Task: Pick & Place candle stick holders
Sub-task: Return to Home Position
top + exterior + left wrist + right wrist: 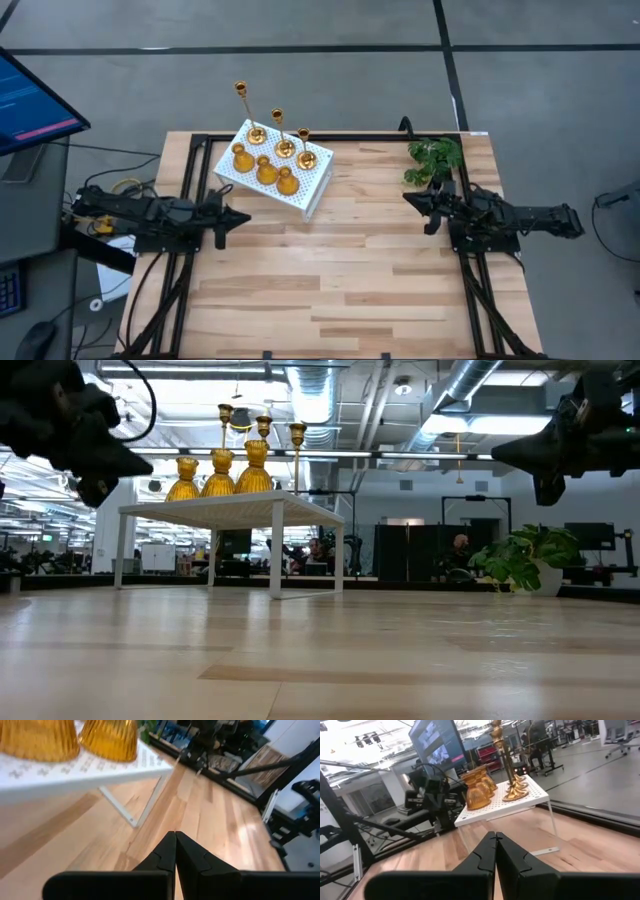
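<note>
While candle stick holders [265, 170] stand upright on shelf [312, 186], left claw [246, 217] clenched, right claw [406, 197] clenched

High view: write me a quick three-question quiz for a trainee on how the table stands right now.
1. True or false: all six candle stick holders stand on the white shelf.
2. The plant sits nearest: A) right arm, B) left arm, C) the shelf.
3. Fill in: both arms' jaws are ____.
Key: 1 true; 2 A; 3 shut.
</note>
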Tool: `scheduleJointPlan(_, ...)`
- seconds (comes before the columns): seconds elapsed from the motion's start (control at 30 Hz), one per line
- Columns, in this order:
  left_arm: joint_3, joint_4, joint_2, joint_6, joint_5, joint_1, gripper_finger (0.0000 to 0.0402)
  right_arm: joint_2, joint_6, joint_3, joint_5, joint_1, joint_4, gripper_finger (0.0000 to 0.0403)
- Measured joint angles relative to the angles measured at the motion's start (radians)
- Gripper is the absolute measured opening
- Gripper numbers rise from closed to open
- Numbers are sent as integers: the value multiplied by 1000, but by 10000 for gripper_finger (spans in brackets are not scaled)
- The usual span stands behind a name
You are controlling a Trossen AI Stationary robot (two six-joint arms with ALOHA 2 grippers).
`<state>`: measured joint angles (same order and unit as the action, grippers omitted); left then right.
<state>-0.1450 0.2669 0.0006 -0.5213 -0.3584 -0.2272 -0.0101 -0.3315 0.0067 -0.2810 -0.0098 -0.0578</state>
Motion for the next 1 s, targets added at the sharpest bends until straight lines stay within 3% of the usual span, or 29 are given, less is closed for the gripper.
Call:
scheduleJointPlan(0.27, 51, -6, 0, -1, 0, 0, 5, 0, 1, 0, 3, 0, 2, 0)
scheduleJointPlan(1.0, 51, -23, 16, -5, -11, 0, 8, 0, -1, -1, 3, 1, 2, 0)
